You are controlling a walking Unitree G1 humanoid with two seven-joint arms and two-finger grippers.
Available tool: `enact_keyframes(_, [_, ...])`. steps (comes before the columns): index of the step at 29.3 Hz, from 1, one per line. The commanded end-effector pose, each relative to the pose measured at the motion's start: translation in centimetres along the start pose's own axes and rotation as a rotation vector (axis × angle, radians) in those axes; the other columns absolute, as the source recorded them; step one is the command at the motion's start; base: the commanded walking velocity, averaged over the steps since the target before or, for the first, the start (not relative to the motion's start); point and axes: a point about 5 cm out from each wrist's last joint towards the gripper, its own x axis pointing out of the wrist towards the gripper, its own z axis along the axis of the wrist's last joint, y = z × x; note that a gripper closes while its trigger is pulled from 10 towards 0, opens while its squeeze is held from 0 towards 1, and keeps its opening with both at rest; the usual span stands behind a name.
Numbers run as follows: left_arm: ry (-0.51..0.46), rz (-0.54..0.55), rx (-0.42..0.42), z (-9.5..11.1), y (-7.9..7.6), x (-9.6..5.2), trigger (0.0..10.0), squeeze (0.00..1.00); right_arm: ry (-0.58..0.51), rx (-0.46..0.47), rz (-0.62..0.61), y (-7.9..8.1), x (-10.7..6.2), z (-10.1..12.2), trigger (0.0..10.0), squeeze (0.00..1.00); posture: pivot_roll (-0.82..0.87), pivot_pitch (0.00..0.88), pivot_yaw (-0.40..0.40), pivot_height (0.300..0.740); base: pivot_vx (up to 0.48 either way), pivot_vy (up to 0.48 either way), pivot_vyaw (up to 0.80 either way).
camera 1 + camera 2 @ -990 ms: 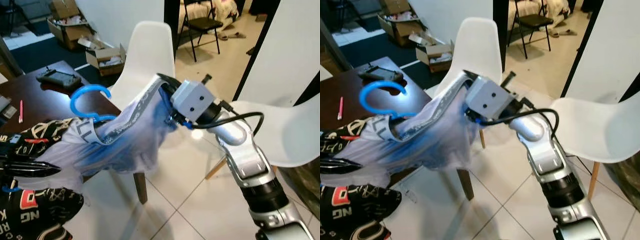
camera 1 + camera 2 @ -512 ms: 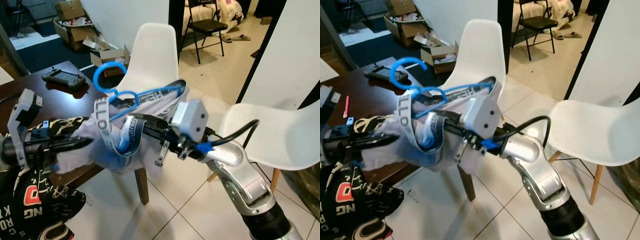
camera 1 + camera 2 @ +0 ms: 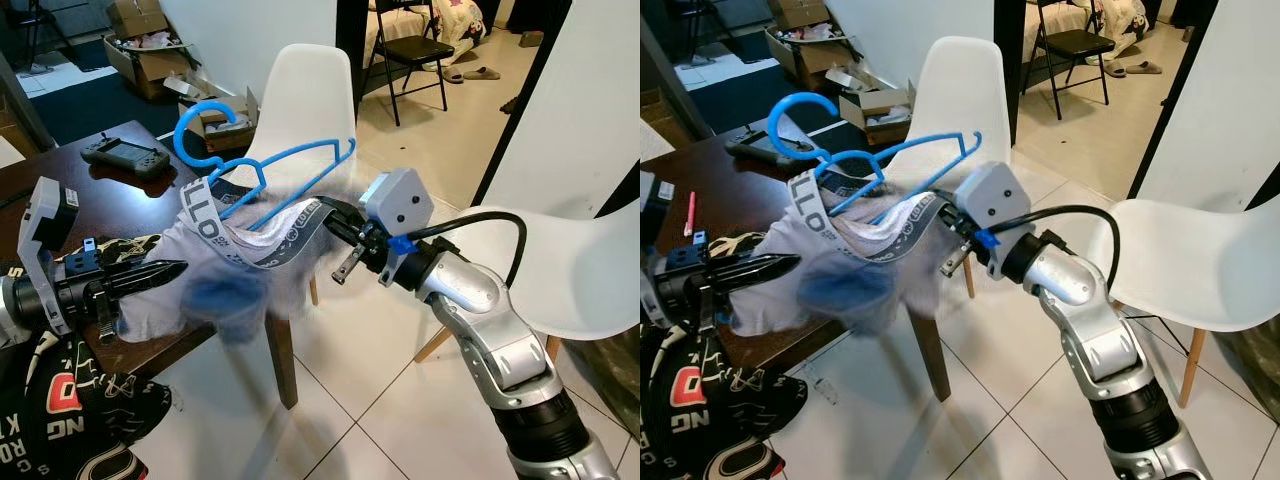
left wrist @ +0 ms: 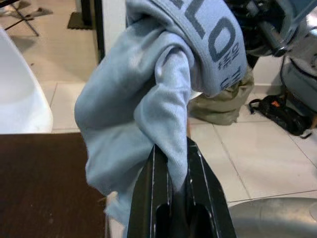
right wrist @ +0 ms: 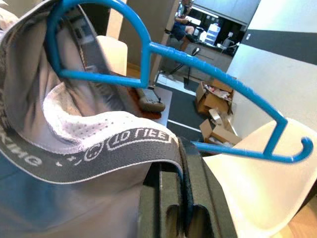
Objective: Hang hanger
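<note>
Nearest to me, my left claw [image 3: 170, 269] was pinched shut on a bunched fold of the pale grey underwear [image 3: 225, 262], holding one side of the garment out over the edge of the dark wooden desk [image 3: 85, 200]. A black printed garment [image 3: 60, 430] lay heaped below that arm, at the desk's near corner.

Further out, my right claw [image 3: 335, 215] was clamped on the lettered waistband [image 5: 99, 151], pulling it the opposite way. I judged the two claws were holding the cloth spread so the waistband stayed open around just one end of the hanger.

The blue plastic hanger [image 3: 265, 170] sat only partly inside the underwear, held up in the air between the two arms, its hook [image 3: 205, 118] pointing up and toward my left. It hung from no rail yet.

Beyond it stood a white moulded chair [image 3: 305, 100], with a second white chair [image 3: 580, 270] off to my right. On the far side of the desk lay a black handheld controller [image 3: 125, 157], and cardboard boxes [image 3: 215, 105] sat on the floor behind.
</note>
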Motion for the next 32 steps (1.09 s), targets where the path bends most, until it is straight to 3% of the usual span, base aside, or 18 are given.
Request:
enact_keyframes(1, [-0.007,0.009,0.02,0.3,-0.1,-0.2,0.0,0.0,-0.012,0.024,0.0,0.0,-0.2,0.2,10.0,1.0,0.06,0.116,0.028,0.74,0.0,0.0,0.0])
enact_keyframes(7, [-0.005,0.015,0.03,0.4,-0.1,-0.1,0.0,0.0,-0.06,0.045,-0.014,-0.3,-0.2,0.9,10.0,1.0,0.06,0.111,0.028,0.74,0.0,0.0,0.0])
enact_keyframes(15, [-0.005,0.014,0.037,0.7,-0.1,-0.2,0.0,0.0,-0.035,0.038,-0.048,-0.8,-0.2,0.6,10.0,1.0,0.06,0.116,0.03,0.74,0.0,0.0,0.0])
enact_keyframes(17, [-0.003,0.015,0.041,0.9,0.0,-0.3,0.0,0.0,0.002,0.026,-0.022,-0.6,-0.4,0.1,10.0,1.0,0.06,0.118,0.03,0.74,0.0,0.0,0.0])
enact_keyframes(19, [0.01,0.002,0.063,1.4,0.0,-0.5,0.0,0.0,0.11,0.009,0.149,1.3,-1.3,-1.5,10.0,0.99,0.06,0.119,0.031,0.74,0.0,0.0,0.0])
enact_keyframes(22, [0.013,-0.001,0.071,1.6,0.1,-0.6,0.0,0.0,0.14,0.0,0.213,2.1,-1.6,-2.0,10.0,0.99,0.06,0.119,0.031,0.74,0.0,0.0,0.0])
enact_keyframes(23, [0.011,-0.002,0.082,2.0,0.2,-0.7,0.0,0.0,0.155,0.024,0.258,2.7,-1.9,-2.3,10.0,0.14,0.07,0.12,0.029,0.74,0.0,0.0,0.0])
enact_keyframes(24, [0.011,-0.002,0.082,2.0,0.2,-0.7,0.0,0.0,0.155,0.024,0.258,2.7,-1.9,-2.3,10.0,0.14,0.07,0.12,0.029,0.74,0.0,0.0,0.0])
enact_keyframes(25, [0.009,-0.002,0.1,2.6,0.4,-0.8,0.0,0.0,0.158,0.043,0.289,3.3,-2.0,-2.4,10.0,0.0,0.07,0.122,0.03,0.74,0.0,0.0,0.0])
enact_keyframes(27, [0.0,-0.002,0.118,3.3,0.5,-0.8,0.0,0.0,0.153,0.063,0.311,3.7,-2.0,-2.3,10.0,0.0,0.07,0.122,0.03,0.74,0.0,0.0,0.0])
enact_keyframes(28, [-0.006,-0.002,0.135,3.9,0.6,-0.8,0.0,0.0,0.15,0.075,0.321,4.0,-1.9,-2.3,1.1,0.0,0.07,0.121,0.029,0.74,0.0,0.0,0.0])
enact_keyframes(29, [-0.017,-0.002,0.152,4.5,0.7,-0.8,0.0,0.0,0.149,0.084,0.332,4.4,-1.8,-2.4,0.0,0.0,0.07,0.121,0.029,0.74,0.0,0.0,0.0])
enact_keyframes(30, [-0.037,-0.006,0.17,5.3,0.8,-0.8,0.0,0.0,0.151,0.089,0.342,4.8,-1.7,-2.5,1.6,0.0,0.07,0.12,0.029,0.74,0.0,0.0,0.0])
enact_keyframes(31, [-0.037,-0.006,0.17,5.3,0.8,-0.8,0.0,0.0,0.151,0.089,0.342,4.8,-1.7,-2.5,1.6,0.0,0.07,0.12,0.029,0.74,0.0,0.0,0.0])
enact_keyframes(32, [-0.042,-0.019,0.185,5.9,0.6,-0.6,0.0,0.0,0.155,0.09,0.339,5.0,-1.5,-2.7,10.0,0.0,0.07,0.119,0.026,0.74,0.0,0.0,0.0])
